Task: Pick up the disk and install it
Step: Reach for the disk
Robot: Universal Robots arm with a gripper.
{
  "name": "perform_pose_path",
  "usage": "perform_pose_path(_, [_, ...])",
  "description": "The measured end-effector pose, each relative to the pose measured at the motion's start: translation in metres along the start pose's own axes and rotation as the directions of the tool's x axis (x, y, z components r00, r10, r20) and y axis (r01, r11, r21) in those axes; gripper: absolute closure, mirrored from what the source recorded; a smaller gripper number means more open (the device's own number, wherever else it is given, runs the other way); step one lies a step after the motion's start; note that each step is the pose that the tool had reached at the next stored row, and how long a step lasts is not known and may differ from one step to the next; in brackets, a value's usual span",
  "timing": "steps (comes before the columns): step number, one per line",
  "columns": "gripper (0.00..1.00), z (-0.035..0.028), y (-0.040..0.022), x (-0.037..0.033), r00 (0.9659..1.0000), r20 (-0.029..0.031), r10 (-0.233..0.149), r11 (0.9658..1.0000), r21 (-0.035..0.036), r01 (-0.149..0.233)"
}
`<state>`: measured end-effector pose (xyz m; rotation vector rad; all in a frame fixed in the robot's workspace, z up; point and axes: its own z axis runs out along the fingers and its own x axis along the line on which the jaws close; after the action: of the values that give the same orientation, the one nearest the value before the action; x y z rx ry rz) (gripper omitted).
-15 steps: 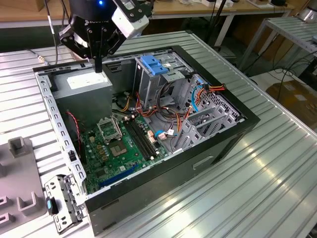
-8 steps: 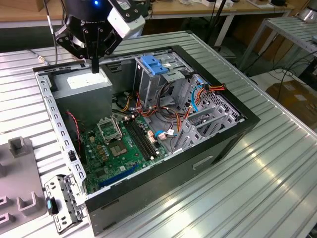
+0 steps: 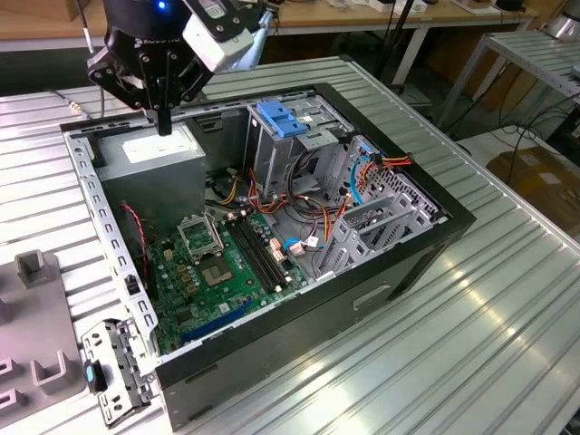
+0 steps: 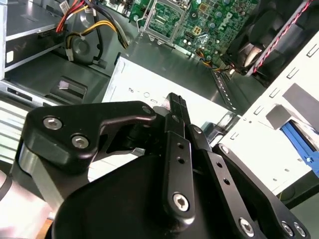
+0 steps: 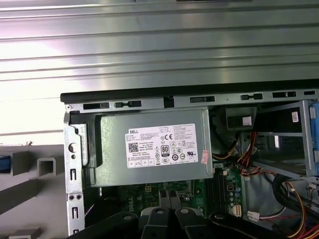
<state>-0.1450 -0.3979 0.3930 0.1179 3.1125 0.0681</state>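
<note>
Grasp: the jaws were closed on each other and held nothing; I saw this in the exterior view and in both wrist views.
Position: they pointed down just above the power supply, in the corner of the open computer case at the exterior view's left.
Task item: I took the blue edge in the second wrist view for the disk. It sat on the grey fixture outside the case, apart from the jaws. I could not tell more of it.
Case: it lay on the ribbed tabletop with its motherboard exposed.
Drive cage: a flat blue latch lay on top.
</note>
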Motion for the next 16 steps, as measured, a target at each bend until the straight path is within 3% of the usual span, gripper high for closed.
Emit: perform_pose_path(16, [0.89, -0.0004, -0.0012, 0.0155, 1.0000, 0.0000, 0.000, 1.0000, 0.0000, 0.000])
